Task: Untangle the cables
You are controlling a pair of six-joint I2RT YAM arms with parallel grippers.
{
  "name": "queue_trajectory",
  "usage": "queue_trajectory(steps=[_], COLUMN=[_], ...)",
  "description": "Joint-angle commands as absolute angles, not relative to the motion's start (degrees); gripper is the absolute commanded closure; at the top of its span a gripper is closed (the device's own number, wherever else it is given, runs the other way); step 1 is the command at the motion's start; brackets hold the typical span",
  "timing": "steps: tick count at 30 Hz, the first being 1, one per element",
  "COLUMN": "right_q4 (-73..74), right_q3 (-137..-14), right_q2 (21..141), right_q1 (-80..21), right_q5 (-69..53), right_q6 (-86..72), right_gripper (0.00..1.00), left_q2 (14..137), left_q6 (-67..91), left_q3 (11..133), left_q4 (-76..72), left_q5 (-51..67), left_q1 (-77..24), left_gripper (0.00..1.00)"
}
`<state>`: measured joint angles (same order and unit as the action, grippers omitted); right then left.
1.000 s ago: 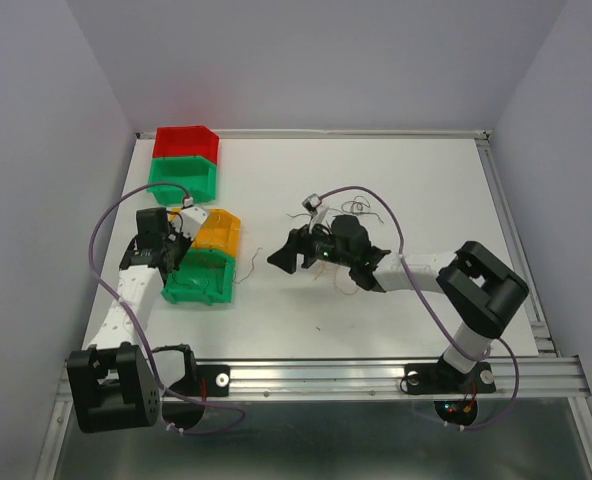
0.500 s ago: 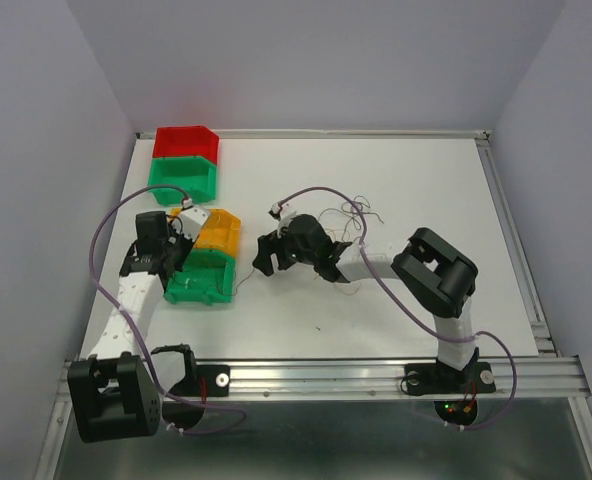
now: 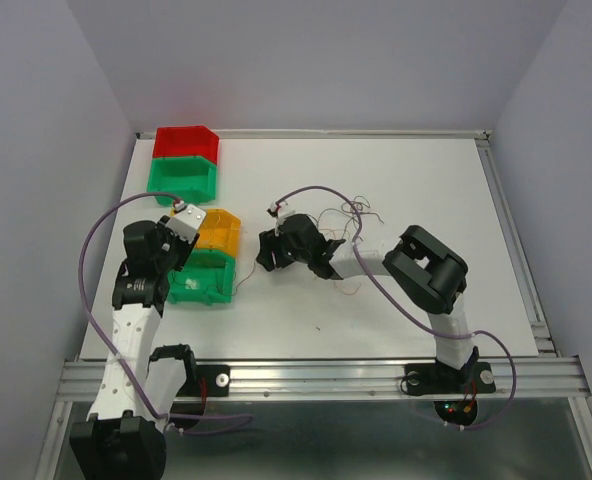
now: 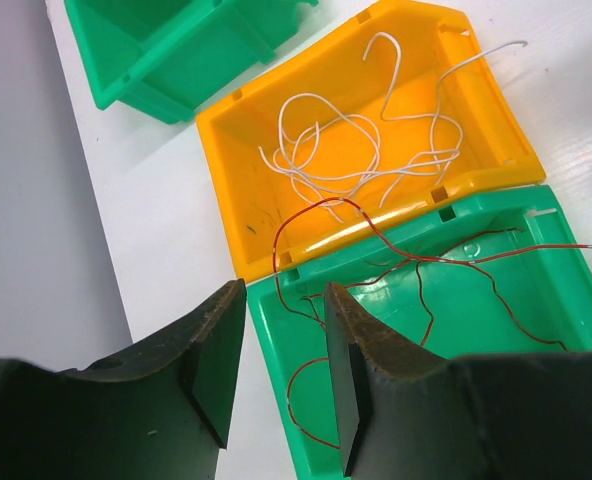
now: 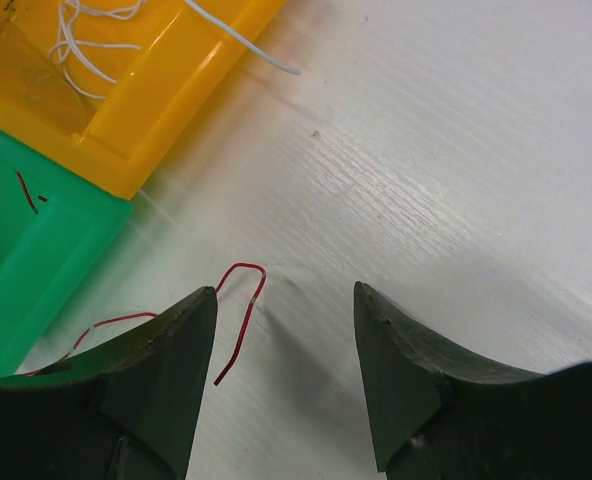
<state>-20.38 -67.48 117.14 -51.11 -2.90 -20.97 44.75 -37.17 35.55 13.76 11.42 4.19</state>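
The cables lie in three places. A small tangle (image 3: 351, 215) rests on the white table behind my right arm. Whitish wires (image 4: 356, 150) are coiled in the orange bin (image 4: 226, 150). Thin red wires (image 4: 426, 265) lie in the near green bin (image 4: 566, 290), and one red end (image 5: 238, 310) trails out onto the table. My left gripper (image 4: 281, 300) hovers open above that green bin's left corner with nothing between its fingers. My right gripper (image 5: 286, 300) stands open over the table just right of the bins, with the red end beside its left finger (image 5: 166, 350).
A red bin (image 3: 186, 143) and a second green bin (image 3: 181, 178) stand at the back left. A few loose strands (image 3: 348, 288) lie near my right forearm. Thick purple cables loop from both arms. The table's near edge is a metal rail (image 3: 326, 375).
My right gripper has swung left toward the bins and its jaws have narrowed somewhat. My left gripper has opened wider and drawn back a little from the green bin.
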Motion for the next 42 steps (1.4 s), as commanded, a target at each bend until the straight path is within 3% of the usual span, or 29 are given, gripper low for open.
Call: queue_trajectory(steps=[1,4,6,7,9,10,12,13,14,31,42], right_q4=[-22.32,-22.94,-23.46,-23.73,-24.69,-24.78,-24.96,-25.22,-25.92,-32.34,-31.9], right_q3=[-70.05,-70.4,-70.84,-70.93,-70.93,-71.1,-71.02,-70.75,-70.06,-64.25,-71.1], right_q2=[117.51,117.77,118.21,118.21,118.04,118.04,117.51,117.16,116.72,105.91,109.77], right_q1=[-51.94,-51.94,-52.12,-52.12,-52.21,-52.29,-52.73,-52.91,-53.35,-63.98,-64.34], right_q5=[-1.93,-1.15,-1.14,-1.14,-1.58,-1.84,-2.28,-2.11,-1.76,13.35,13.8], right_q6=[-20.57,-20.57,-20.39,-20.3,-20.22,-20.04,-19.51,-18.99,-18.72,-1.24,4.13], right_gripper=[0.38,0.4,0.5,0.5,0.61,0.73,0.83,0.94,0.97,1.0,0.99], left_q2=[43.86,44.12,44.38,44.38,44.12,44.12,43.77,43.51,43.42,40.96,41.04], left_q6=[-36.3,-36.39,-35.95,-35.95,-35.68,-35.51,-35.16,-35.07,-35.16,-34.72,-35.24], left_q3=[34.28,33.32,32.7,32.35,31.73,31.55,31.12,30.94,30.76,29.88,30.23], left_q4=[10.9,9.15,7.66,7.21,5.63,5.28,4.66,4.31,4.22,3.6,4.39], left_q5=[14.15,13.8,12.92,12.57,11.78,11.6,11.08,10.99,10.99,10.37,11.6], left_q1=[3.87,3.96,3.96,3.96,3.96,4.04,4.04,4.04,4.13,4.22,4.22], left_gripper=[0.51,0.51,0.51,0.51,0.51,0.51,0.51,0.51,0.51,0.51,0.51])
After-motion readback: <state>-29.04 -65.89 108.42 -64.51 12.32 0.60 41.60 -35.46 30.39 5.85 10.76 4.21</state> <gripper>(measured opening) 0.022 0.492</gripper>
